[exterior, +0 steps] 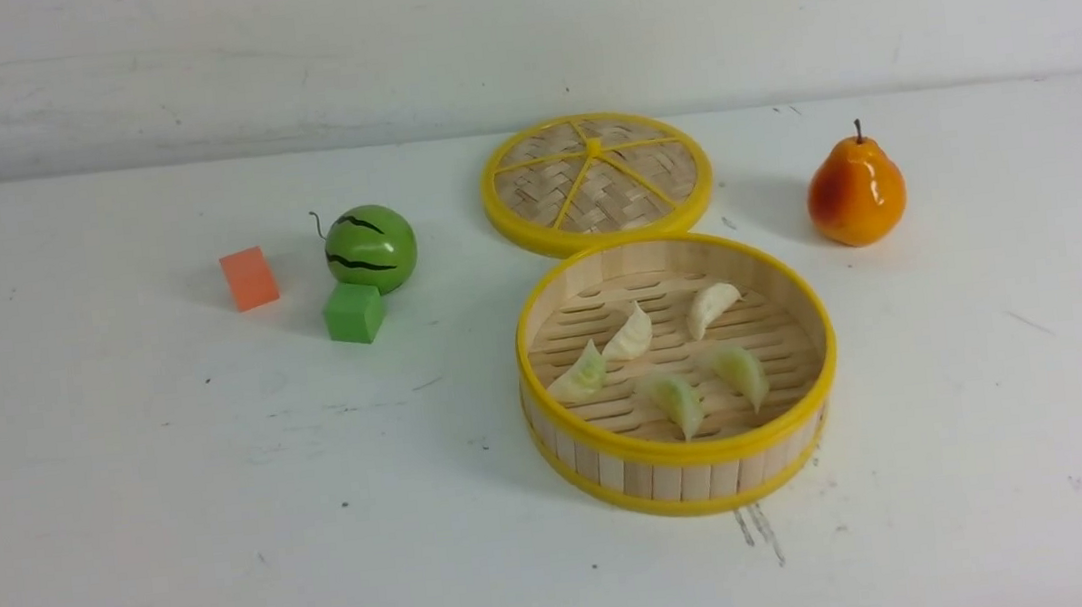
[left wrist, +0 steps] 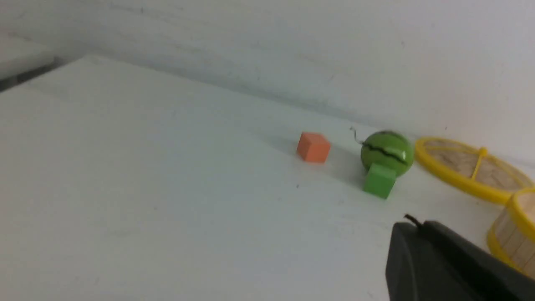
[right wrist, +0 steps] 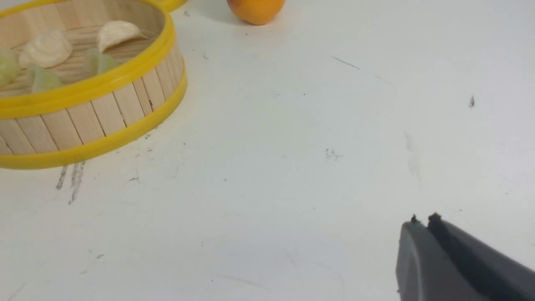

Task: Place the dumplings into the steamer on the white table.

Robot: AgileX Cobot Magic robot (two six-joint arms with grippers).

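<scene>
**Five dumplings lie in the steamer, both my grippers closed and empty**

The five small crescent-shaped cream and pale green toy dumplings [exterior: 672, 355] all lie on the slatted floor of the large round bamboo steamer with yellow rims [exterior: 687, 449]. Two of them touch each other on my left side of the floor; the other three lie apart. The steamer stands on the wide white table with dark scuffs [exterior: 173, 533]. I can read no brand, label or writing on any object.

Behind the steamer, almost touching its rim, lies the flat woven bamboo lid with a yellow rim [exterior: 596, 180]. To the right stands the glossy orange toy pear [exterior: 855, 190]. To the left are the round green toy watermelon [exterior: 371, 248], the small green cube [exterior: 354, 311] just in front of it, and the small orange cube [exterior: 249, 278] a little further left.

My arms do not appear in the front view. In the left wrist view my left gripper [left wrist: 411, 223] is cut off by the frame; its dark fingers are pressed together with nothing between them. My right gripper [right wrist: 423, 220] is also cut off, with tips together and empty, above bare table. The right wrist view shows only part of the steamer and pear.
</scene>
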